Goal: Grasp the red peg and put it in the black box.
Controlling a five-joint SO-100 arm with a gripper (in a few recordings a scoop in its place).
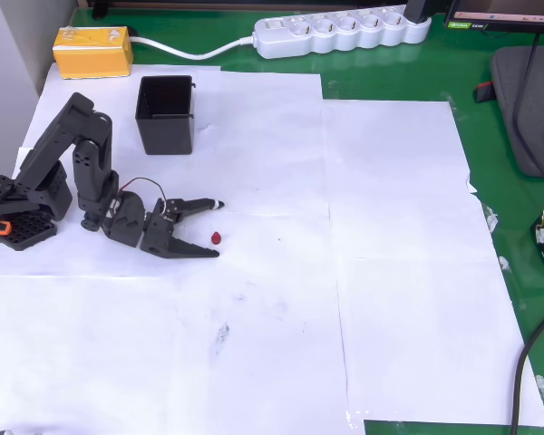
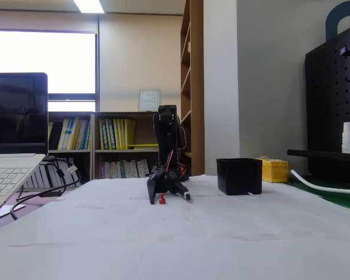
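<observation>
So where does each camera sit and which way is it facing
Overhead view: above the table, looking straight down on white paper sheets; black arm at left, open gripper flanking the tiny dark red peg.
Fixed view: table height, facing the arm head-on, bookshelves behind.
Shared: peg, gripper, square black plastic box.

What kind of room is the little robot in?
Probably an office or study room. In the fixed view, shelves of books stand under a window, an open laptop sits beside the paper-covered table, and in the overhead view a power strip lies along its far edge.
</observation>
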